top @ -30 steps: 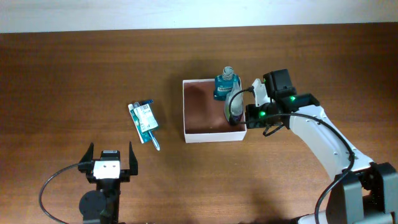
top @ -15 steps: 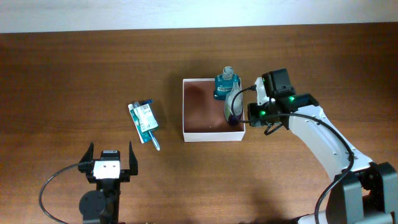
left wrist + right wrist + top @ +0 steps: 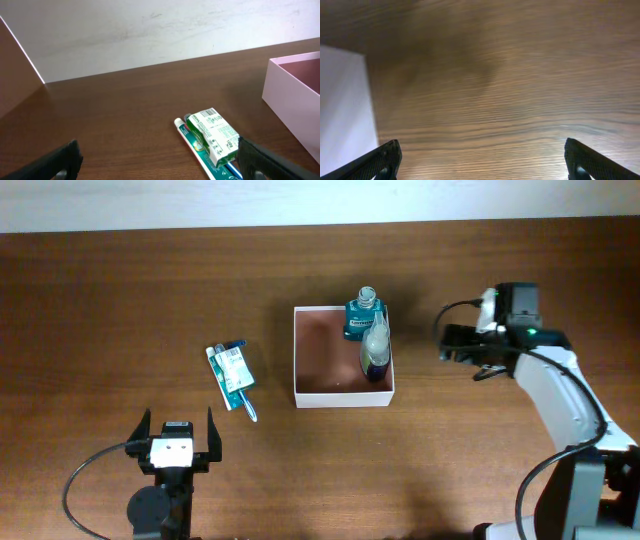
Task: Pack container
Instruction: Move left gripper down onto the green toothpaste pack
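Dark brown wooden table, pale wall strip along the far edge. Slightly right of centre, the container — square, shallow, white-walled, with a reddish-brown floor largely bare. Holds two bottles against its right side: a teal bottle in the far right corner, and a pale bottle with a dark base just nearer, along the right wall, close against the teal one. Hard to say from above whether upright or leaning.

Left of the container and well apart from it, a green-and-white toothpaste pack flat on the wood; in the left wrist view, a small carton lying on a longer tube.

Left gripper near the front edge, fingers spread wide, nothing between them, pointed toward the far edge, left of the pack. Right gripper to the right of the container, clear of its wall — fingers wide apart, only bare wood between them, the white wall just showing at the left of its wrist view.
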